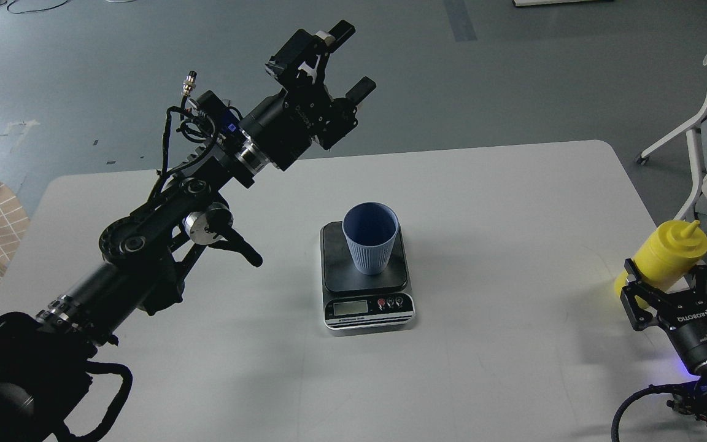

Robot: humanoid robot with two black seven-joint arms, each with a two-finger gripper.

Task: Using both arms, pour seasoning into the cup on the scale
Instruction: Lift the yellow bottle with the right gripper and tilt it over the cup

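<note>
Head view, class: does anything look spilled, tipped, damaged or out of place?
Nothing stands out. The cup stands upright on the scale, with no spill on the table. The right tool grips the upright yellow bottle.

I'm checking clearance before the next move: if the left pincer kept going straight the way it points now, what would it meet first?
Nothing, it seems: the left pincer points up and away past the table's far edge, above open floor. Depth is unclear.
</note>
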